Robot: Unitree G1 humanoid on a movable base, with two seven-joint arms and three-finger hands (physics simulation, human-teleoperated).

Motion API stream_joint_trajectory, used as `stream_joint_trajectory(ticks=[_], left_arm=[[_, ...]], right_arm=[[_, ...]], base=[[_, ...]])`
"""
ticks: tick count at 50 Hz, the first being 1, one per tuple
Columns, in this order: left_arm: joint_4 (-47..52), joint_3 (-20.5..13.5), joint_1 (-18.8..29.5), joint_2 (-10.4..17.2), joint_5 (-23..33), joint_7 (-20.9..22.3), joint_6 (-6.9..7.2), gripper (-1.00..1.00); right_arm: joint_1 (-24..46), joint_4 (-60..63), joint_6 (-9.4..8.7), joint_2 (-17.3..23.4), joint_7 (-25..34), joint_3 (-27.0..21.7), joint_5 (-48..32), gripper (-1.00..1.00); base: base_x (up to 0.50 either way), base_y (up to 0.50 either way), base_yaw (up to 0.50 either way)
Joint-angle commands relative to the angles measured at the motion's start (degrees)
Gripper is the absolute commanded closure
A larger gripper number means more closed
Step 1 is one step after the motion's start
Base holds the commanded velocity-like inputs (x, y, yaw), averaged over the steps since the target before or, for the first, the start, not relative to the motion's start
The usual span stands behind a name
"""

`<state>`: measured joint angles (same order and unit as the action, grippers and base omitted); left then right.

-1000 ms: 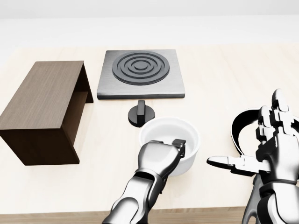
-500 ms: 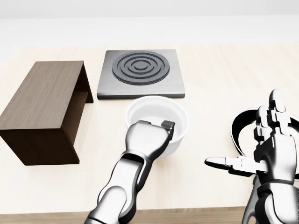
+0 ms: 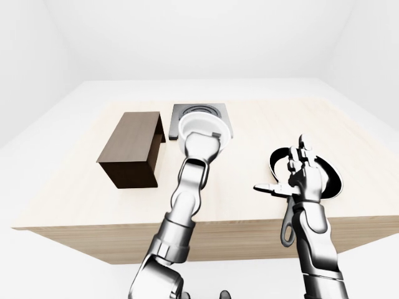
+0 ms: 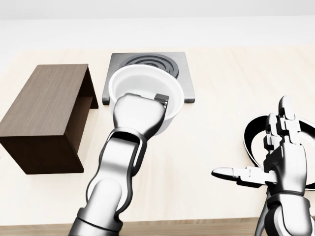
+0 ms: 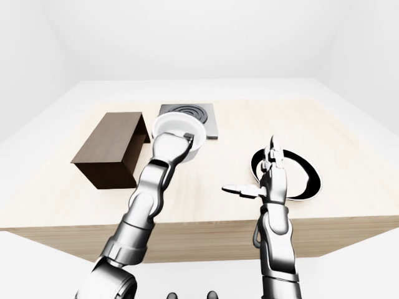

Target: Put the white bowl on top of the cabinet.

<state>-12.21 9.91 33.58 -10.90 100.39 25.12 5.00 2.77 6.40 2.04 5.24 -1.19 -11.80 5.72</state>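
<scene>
Nearest the camera, two metal arms rise into the head view. The right hand [image 4: 278,160] hangs open near the lower right, fingers spread and thumb stretched toward the left, holding nothing; just past it lies one round black pan [image 4: 253,137] with a pale inside, partly hidden by that hand. The left hand [image 4: 140,113] is closed on the white bowl [image 4: 145,91], gripping its near wall with a fingertip hooked over the rim. The bowl appears lifted off the light wooden table [image 4: 221,78], since it overlaps the near edge of the grey stove plate [image 4: 184,73] that lies further up the view; the eye views support this, showing the bowl held high on the raised arm. So the pick-up looks done, and the carry looks partly done: the bowl is to the right of the dark wooden cabinet [image 4: 47,105] and not yet over its top. What is left, by my judgement, is to move it leftward, set it down on the flat top and release it. Counted: one bowl, one cabinet, one stove plate, one pan, two hands. The cabinet's open side faces right, and its top is bare.
</scene>
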Motion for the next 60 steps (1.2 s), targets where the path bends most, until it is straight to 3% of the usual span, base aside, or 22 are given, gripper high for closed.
stream_joint_trajectory(ticks=[1,6,12,19,29,36,41,46,60], left_arm=[[11.90,-2.86,3.96,1.20,6.42,9.40,0.00,1.00],[15.72,-4.75,6.85,2.38,9.13,14.78,0.00,1.00],[18.69,-7.49,11.33,5.04,11.53,14.88,0.00,1.00],[17.93,-10.20,14.87,9.25,10.56,14.88,0.00,1.00],[15.39,-12.53,17.15,14.29,5.73,14.88,0.00,1.00],[15.48,-13.22,17.49,16.34,3.42,14.88,0.00,1.00],[11.98,-15.32,17.38,20.16,-3.53,14.88,0.00,1.00],[7.88,-16.21,16.90,23.80,-11.03,8.70,0.00,1.00],[6.90,-16.42,13.58,28.22,-13.79,6.44,0.00,1.00]], right_arm=[[-0.61,-0.03,0.97,-0.32,0.15,0.50,-0.61,-1.00],[-0.61,-0.13,1.21,-0.45,0.04,0.57,-0.93,-1.00],[-0.59,-0.48,1.58,-0.52,-0.07,0.83,-1.28,-1.00],[-0.53,-0.70,1.71,-0.68,-0.13,1.09,-1.54,-1.00],[-0.80,-0.76,2.10,-0.82,-0.20,1.42,-1.93,-1.00],[-0.79,-0.87,2.21,-0.91,-0.31,1.58,-2.10,-1.00],[-0.89,-0.55,2.00,-0.84,-0.13,1.41,-1.98,-1.00],[-1.31,-0.21,2.24,-1.05,-0.12,1.69,-2.28,-1.00],[-1.08,-0.64,2.34,-1.07,-0.23,1.73,-2.39,-1.00]], base=[[0.00,0.00,0.00],[0.00,0.00,0.00],[0.00,0.00,0.00],[0.00,0.00,0.00],[0.00,0.00,0.00],[0.00,0.00,0.00],[0.00,0.00,0.00],[0.00,0.00,0.00],[0.00,0.00,0.00]])
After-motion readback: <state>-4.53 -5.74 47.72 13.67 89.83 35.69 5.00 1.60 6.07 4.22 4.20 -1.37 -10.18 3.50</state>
